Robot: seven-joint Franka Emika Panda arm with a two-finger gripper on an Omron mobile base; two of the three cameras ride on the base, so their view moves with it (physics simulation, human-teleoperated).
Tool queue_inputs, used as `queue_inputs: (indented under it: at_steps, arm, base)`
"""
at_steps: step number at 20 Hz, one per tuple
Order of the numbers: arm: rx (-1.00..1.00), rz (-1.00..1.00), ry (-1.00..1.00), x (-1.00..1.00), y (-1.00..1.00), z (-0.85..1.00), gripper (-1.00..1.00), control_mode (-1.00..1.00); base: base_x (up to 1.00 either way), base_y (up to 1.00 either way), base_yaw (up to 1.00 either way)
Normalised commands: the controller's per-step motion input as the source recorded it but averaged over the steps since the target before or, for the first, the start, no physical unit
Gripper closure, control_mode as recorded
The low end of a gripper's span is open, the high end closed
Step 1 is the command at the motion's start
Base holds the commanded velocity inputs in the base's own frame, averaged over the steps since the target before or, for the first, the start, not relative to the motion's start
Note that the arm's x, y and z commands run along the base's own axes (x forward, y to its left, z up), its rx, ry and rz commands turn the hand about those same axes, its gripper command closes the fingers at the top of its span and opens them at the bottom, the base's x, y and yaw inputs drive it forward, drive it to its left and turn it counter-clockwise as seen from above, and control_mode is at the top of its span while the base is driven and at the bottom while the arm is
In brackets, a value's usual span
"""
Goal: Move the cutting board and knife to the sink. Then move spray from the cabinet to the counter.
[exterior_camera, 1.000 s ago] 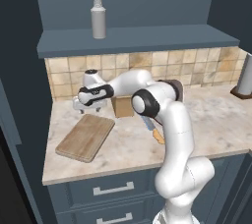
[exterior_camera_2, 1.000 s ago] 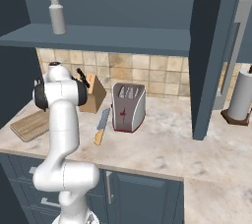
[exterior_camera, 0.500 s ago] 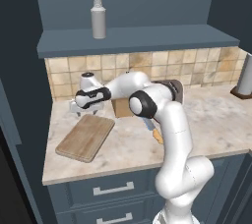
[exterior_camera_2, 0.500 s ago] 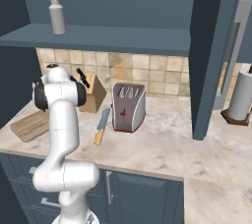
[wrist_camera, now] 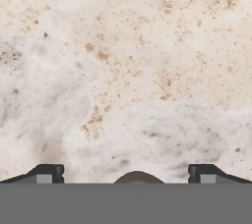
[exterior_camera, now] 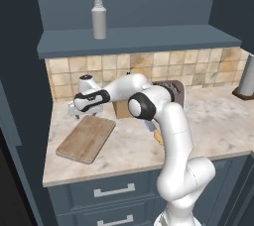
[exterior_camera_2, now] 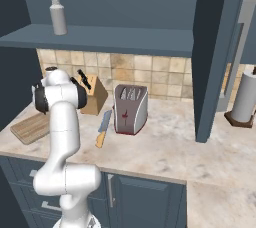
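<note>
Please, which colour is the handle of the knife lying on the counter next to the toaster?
Orange-tan; the knife shows best in the right base view.

cutting board (exterior_camera: 86,138) on counter (exterior_camera: 208,121), knife (exterior_camera_2: 104,127) beside

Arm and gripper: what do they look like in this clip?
The arm is glossy white, built of rounded tubular links with dark grey to black rings at the joints. No cables are visible. The gripper has two small dark jaws with lighter grey pads.
</note>
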Motion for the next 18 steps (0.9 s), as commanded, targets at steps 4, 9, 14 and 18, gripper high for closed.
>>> queue_inputs:
  at_steps: [4, 9, 14, 18]
  arm:
    - [0.0, 0.0, 0.0, 0.02, 0.0, 0.0, -1.0, -1.0]
    - [0.0, 0.0, 0.03, 0.0, 0.0, -0.06, -1.0, -1.0]
    - [0.0, 0.0, 0.13, -0.07, 0.0, -0.21, -1.0, -1.0]
    - [0.0, 0.0, 0.1, -0.23, 0.0, -0.24, -1.0, -1.0]
  base:
    - [0.0, 0.0, 0.0]
    - [0.0, 0.0, 0.0]
    - [0.0, 0.0, 0.0]
    - [0.0, 0.0, 0.0]
